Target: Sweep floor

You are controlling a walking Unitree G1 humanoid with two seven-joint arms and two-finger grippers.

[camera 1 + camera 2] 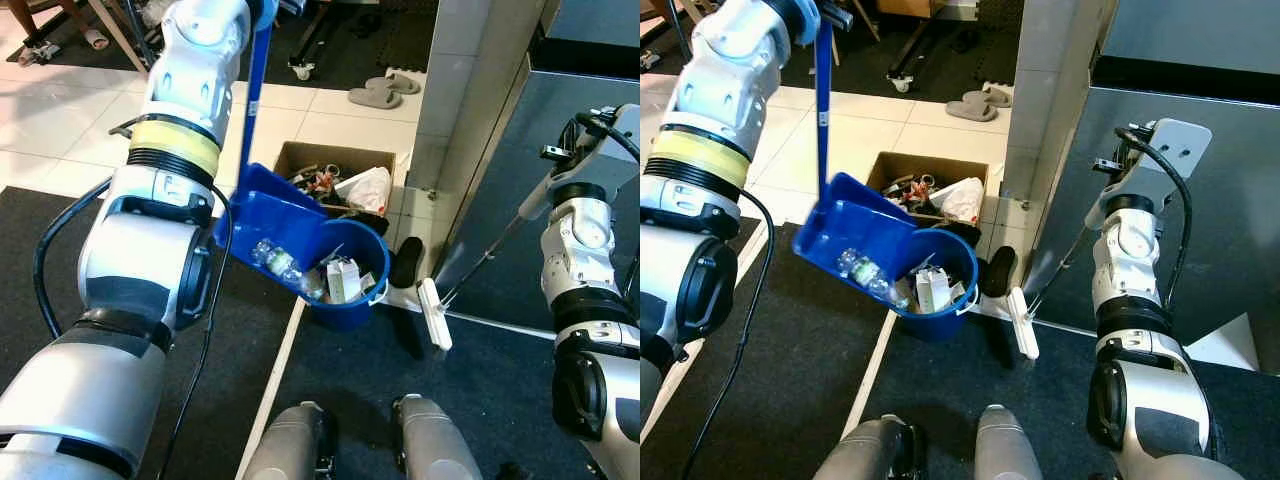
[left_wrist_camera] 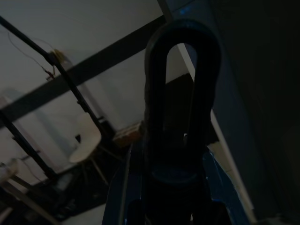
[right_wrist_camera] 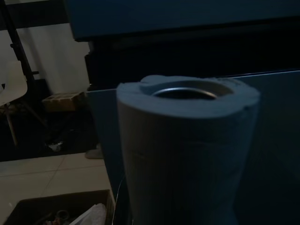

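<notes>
Two slippers point(image 1: 383, 91) lie beyond the cardboard box point(image 1: 335, 170)

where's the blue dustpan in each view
Left eye: dustpan at centre, tipped into the blue bin.
Right eye: dustpan left of centre, same tilt.
Left wrist: dark; its handle loop fills the middle.
Right wrist: cannot make it out.
Shared landmark: cardboard box behind the bin.

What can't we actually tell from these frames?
- Left tool's grip on the blue dustpan handle: cut off by the head views' top edge; left wrist view too dark.
- Right tool's grip on the broom: wrist view blocked by the handle's grey end.
- Bucket depth: hidden by trash.
</notes>
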